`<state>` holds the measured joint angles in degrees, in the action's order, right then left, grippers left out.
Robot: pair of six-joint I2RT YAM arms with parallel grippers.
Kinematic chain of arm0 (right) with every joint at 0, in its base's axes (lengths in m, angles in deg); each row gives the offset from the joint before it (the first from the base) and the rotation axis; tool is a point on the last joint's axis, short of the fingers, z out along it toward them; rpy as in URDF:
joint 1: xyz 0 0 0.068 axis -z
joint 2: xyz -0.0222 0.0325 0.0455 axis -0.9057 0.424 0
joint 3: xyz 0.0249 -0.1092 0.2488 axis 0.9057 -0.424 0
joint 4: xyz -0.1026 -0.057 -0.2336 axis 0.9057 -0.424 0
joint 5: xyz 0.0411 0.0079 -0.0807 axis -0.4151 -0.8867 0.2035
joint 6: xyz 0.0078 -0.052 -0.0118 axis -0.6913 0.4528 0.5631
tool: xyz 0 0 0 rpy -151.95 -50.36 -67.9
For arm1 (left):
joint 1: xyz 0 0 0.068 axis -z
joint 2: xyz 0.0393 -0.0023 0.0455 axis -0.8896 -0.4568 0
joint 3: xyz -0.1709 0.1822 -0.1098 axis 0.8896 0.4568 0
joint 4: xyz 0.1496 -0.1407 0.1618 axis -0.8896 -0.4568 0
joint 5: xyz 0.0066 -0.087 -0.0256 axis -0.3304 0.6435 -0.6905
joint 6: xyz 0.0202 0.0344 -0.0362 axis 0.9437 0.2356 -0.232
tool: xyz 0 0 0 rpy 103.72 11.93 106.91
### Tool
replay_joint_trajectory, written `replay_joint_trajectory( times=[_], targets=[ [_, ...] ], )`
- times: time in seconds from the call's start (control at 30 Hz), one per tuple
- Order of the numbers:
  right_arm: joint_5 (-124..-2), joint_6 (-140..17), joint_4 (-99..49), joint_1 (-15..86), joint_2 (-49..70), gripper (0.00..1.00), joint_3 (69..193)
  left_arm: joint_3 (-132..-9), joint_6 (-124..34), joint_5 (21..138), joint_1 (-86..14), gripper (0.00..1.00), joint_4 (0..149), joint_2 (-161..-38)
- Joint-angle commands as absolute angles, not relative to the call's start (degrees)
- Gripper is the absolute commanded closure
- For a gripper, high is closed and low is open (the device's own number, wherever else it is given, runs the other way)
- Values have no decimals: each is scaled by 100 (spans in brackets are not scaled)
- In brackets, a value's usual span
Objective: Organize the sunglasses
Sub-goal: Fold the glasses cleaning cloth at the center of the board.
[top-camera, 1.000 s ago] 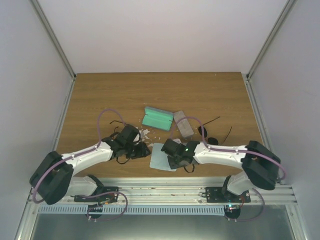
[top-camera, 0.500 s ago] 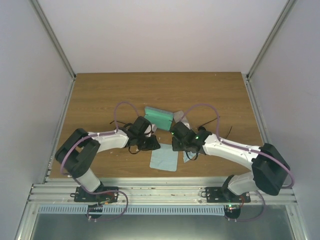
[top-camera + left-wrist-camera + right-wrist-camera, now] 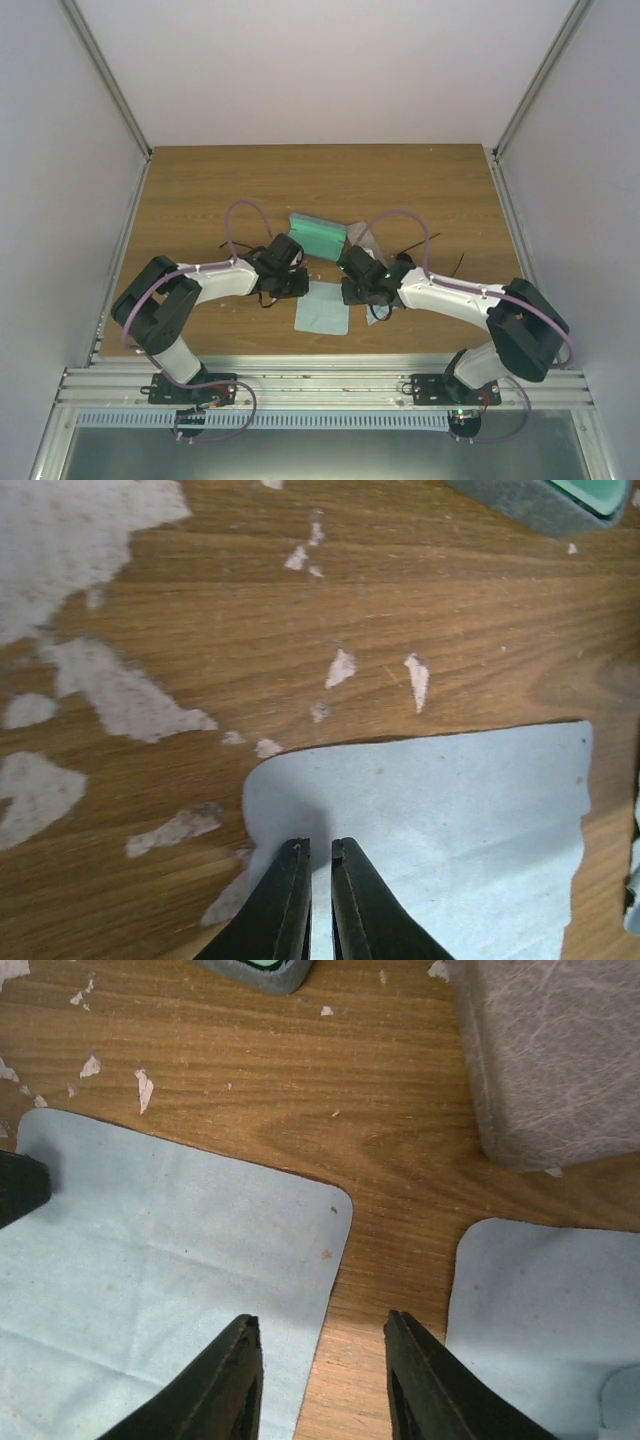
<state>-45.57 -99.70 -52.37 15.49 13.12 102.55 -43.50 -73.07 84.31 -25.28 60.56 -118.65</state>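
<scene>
Beyond the right gripper (image 3: pixel 320 1318), toward its right, thin dark wire-framed sunglasses (image 3: pixel 422 243) lay on the brown wooden table (image 3: pixel 200 190), partly hidden, long axis unclear. That gripper, jaws released, sat nearer than the left gripper (image 3: pixel 318 845), which was clenched on a light-blue cloth (image 3: pixel 450 820).

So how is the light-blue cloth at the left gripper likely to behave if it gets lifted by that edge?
Probably floppy: the light-blue cloth looks thin and lies flat on the wooden table, with its edge slightly raised by the left gripper. It is likely very light, so it should drape from the pinch. If pushed, it would more likely bunch than slide.
</scene>
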Motion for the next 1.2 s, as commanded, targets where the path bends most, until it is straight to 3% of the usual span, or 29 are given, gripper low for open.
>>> replay_joint_trajectory(
  times=[0.0, 0.17, 0.37, 0.5, 0.77, 1.17],
  targets=[
    [-4632, -9719, -4999, 1595, 1523, 64, 10292, -4178, -7544, 7850, -2564, 90, 5719, -11618],
    [-4596, -9596, -4953, 1597, 1845, 55, 10466, -4235, -7449, 8109, -2564, 87, 5874, -11197],
    [-4351, -9801, -4930, 1676, 2168, 58, 10625, -4566, -7114, 7927, -2627, 66, 5620, -11202],
    [-4320, -9868, -4866, 1723, 2388, 61, 10641, -4635, -6909, 7945, -2704, 57, 5538, -11476],
    [-4479, -9771, -4689, 1778, 2678, 70, 10638, -4819, -6521, 8328, -2731, 57, 5574, -11999],
    [-4881, -9569, -4526, 1780, 2812, 85, 10575, -4940, -6406, 8497, -2740, 72, 5570, -12283]
  ],
)
